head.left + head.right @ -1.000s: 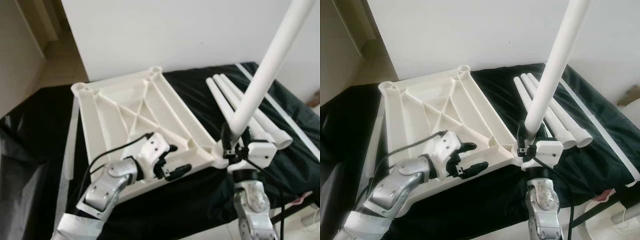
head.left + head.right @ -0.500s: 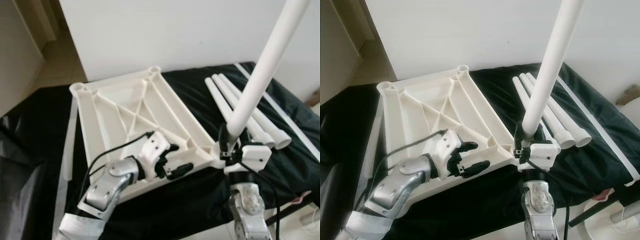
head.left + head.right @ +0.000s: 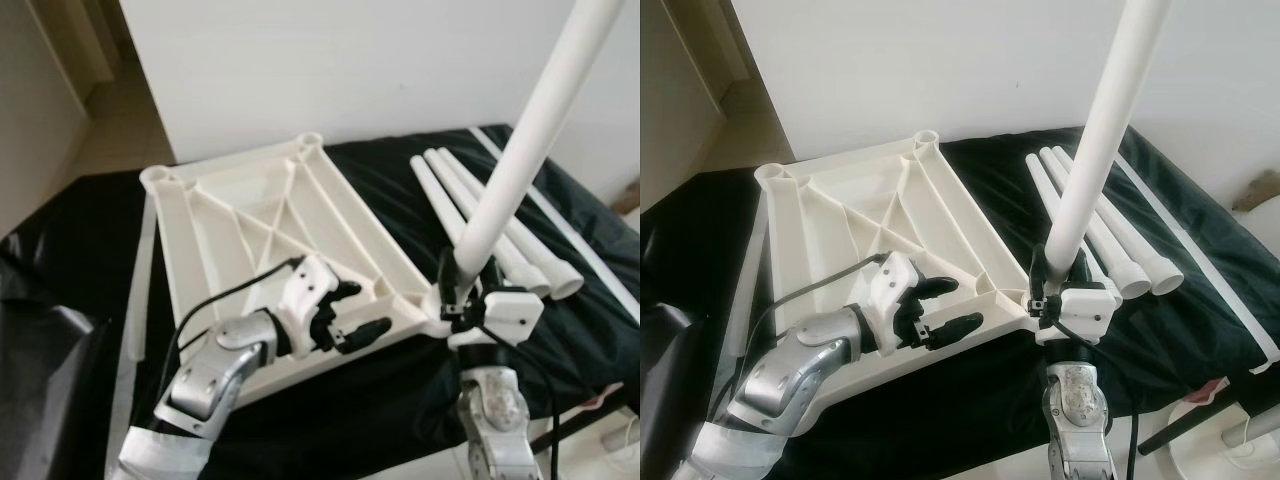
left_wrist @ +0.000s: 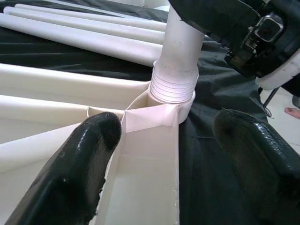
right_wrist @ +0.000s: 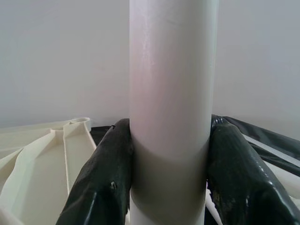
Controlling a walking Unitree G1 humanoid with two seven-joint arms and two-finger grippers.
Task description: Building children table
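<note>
White plastic leg [image 3: 520,160] stands tilted in corner socket [image 4: 172,101] of upturned tabletop [image 3: 270,230], threads showing, not fully seated. R pincer [image 5: 169,178] pinching leg low; L pincer [image 3: 350,310] spread over tabletop rim nearby. Suggest: straighten leg, twist w/ downward push, L steadying frame. Spare legs [image 3: 470,205] beside on black sheet [image 3: 400,390].

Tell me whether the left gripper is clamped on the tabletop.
No. The left gripper is open, its fingers spread either side of the tabletop rib by the leg.

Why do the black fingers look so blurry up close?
Left wrist view: the left gripper's fingers sit too near the lens, soft, while the table leg thread is sharp. Right wrist view: fingers shiny with glare. Eye views: slightly hazy.
</note>
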